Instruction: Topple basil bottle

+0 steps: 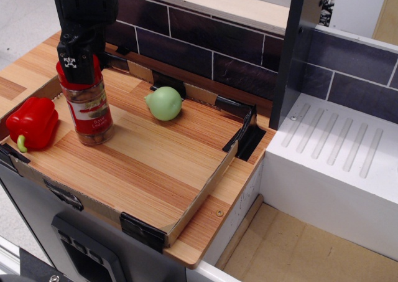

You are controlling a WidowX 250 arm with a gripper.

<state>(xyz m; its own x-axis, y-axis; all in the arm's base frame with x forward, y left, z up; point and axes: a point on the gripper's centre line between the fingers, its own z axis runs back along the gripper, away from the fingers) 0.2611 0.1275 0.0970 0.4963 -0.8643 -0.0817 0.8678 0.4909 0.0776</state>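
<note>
We see the basil bottle (89, 111) standing upright on the table (155, 164), between the red pepper (31, 124) and the green onion (164, 103). Our gripper (74, 70) covers its red cap; whether the fingers are wide or narrow, we cannot tell. Toppling is not yet done; a sideways push remains.

Even bright light – sharp (soft shadows)

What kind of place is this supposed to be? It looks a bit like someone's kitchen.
Most likely a mock kitchen built for testing, not a real home. A wooden counter backs onto dark wall tiles, with a white ribbed draining board alongside. A spice jar, a red pepper and a green fruit sit out.
</note>
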